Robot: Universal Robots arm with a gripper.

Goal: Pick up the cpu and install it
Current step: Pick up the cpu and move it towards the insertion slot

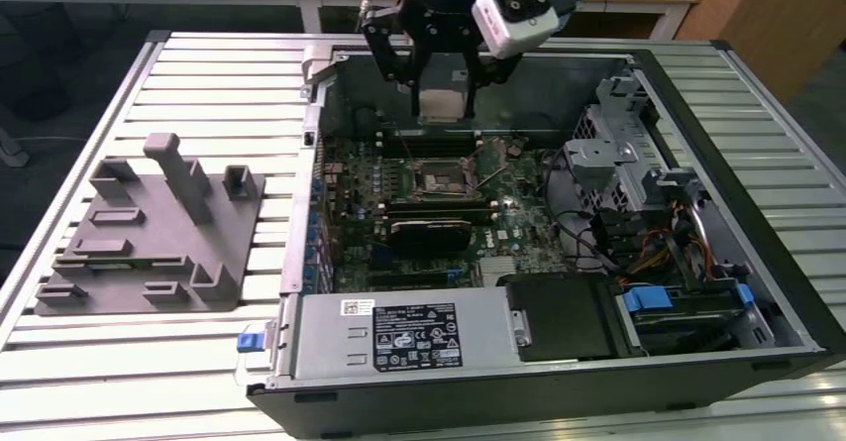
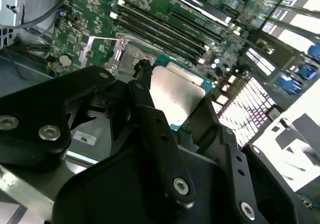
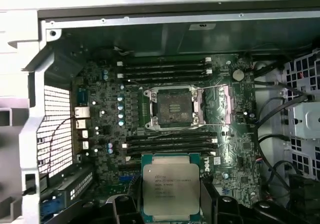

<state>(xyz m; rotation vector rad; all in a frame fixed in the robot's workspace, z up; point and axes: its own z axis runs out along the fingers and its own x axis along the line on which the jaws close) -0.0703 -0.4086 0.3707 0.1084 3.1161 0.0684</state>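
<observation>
Above the open computer case (image 1: 529, 401) on the slatted metal table (image 1: 158, 362), the arm comes down from the top of the exterior view with its wrist vertical and its gripper (image 1: 443, 96) pointing at the green circuit board (image 1: 529, 218) inside. The black fingers (image 2: 150, 111) are clenched on opposite edges of the cpu (image 1: 445, 110), holding it flat with the silvery metal top facing up toward the wrist, as both wrist views show (image 2: 177, 96) (image 3: 171, 189). The chip is in the air, clear of the board, over the far part of the case near its back wall. The square socket (image 1: 437, 175) lies below it and nearer the camera in the exterior view, well apart from the chip. In the first wrist view the socket (image 3: 172, 107) has its dark middle uncovered, with rows of memory slots (image 3: 167, 69) on two sides. A grey plastic fixture (image 1: 146, 233) sits on the table at the exterior view's left, beside the case.
</observation>
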